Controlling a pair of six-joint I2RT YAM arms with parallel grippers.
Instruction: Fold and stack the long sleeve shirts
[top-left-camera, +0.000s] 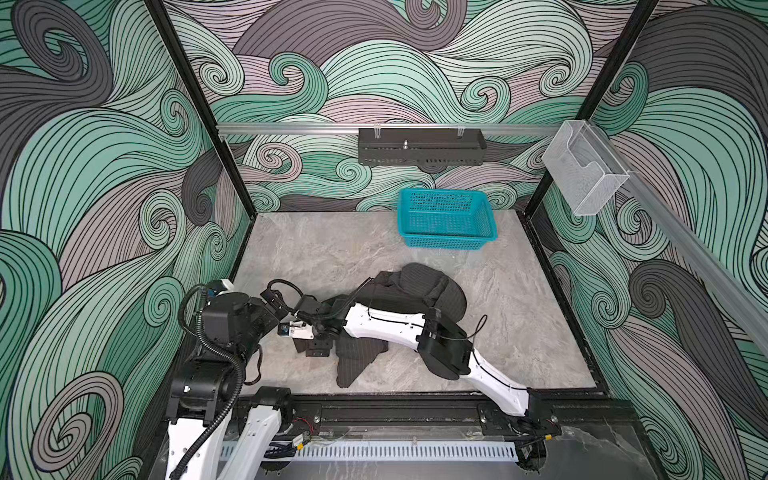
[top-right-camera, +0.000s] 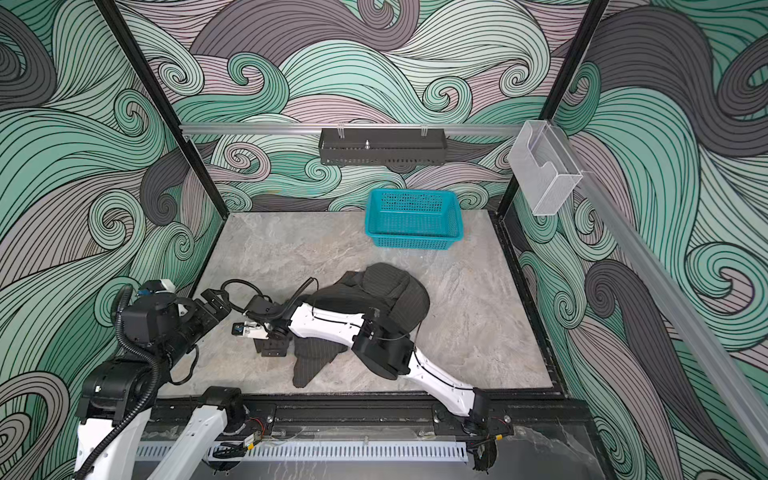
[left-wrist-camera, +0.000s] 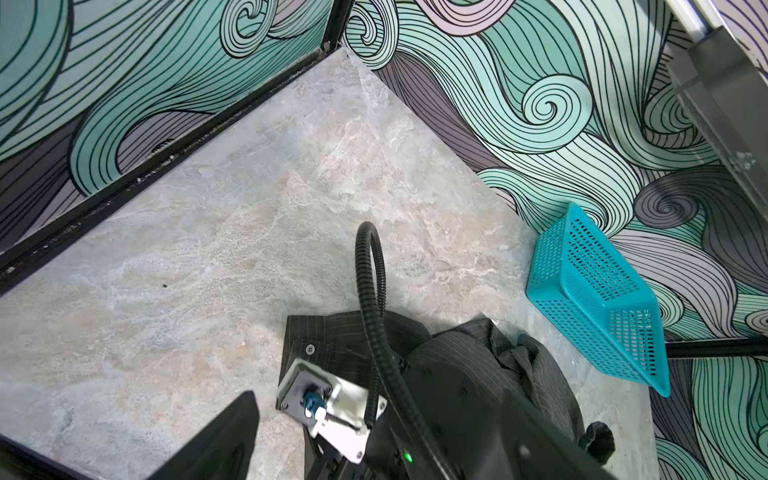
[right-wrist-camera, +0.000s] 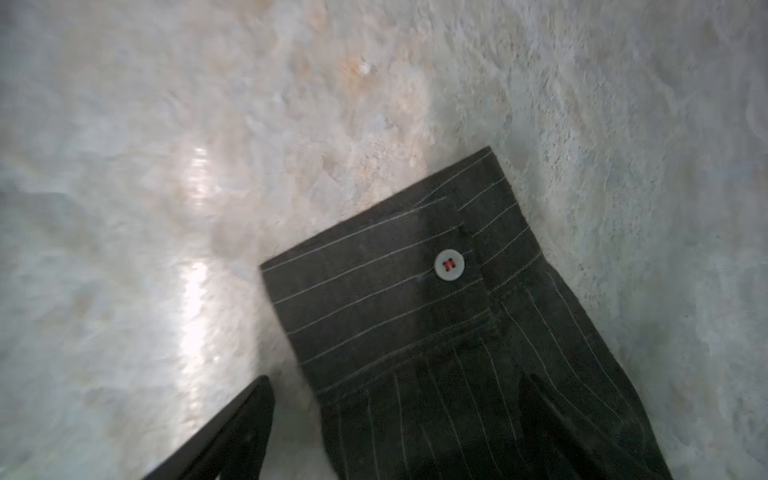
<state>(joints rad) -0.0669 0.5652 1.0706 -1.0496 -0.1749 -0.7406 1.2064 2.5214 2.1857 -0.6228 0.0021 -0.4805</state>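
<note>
1. A dark pinstriped long sleeve shirt (top-left-camera: 419, 291) lay crumpled near the middle of the grey counter (top-left-camera: 332, 249). Part of it trailed toward the front edge, well apart from the teal basket (top-left-camera: 446, 243) at the back edge.
2. The step in hand appeared to be spreading the shirt flat. Doing it well would mean pinching the buttoned cuff (right-wrist-camera: 374, 299) at its edge and drawing the sleeve straight out without dragging the heap along.
3. The right gripper (right-wrist-camera: 397, 377), reaching across to the left, hung low over that sleeve. Its jaws were spread wide, one beside the cloth and the other over it, clamping nothing. Whether a tip brushed the fabric was hard to tell in the blurred wrist view.
4. The left gripper (top-left-camera: 275, 303) hovered toward the left edge, jaws wide apart and empty.
</note>
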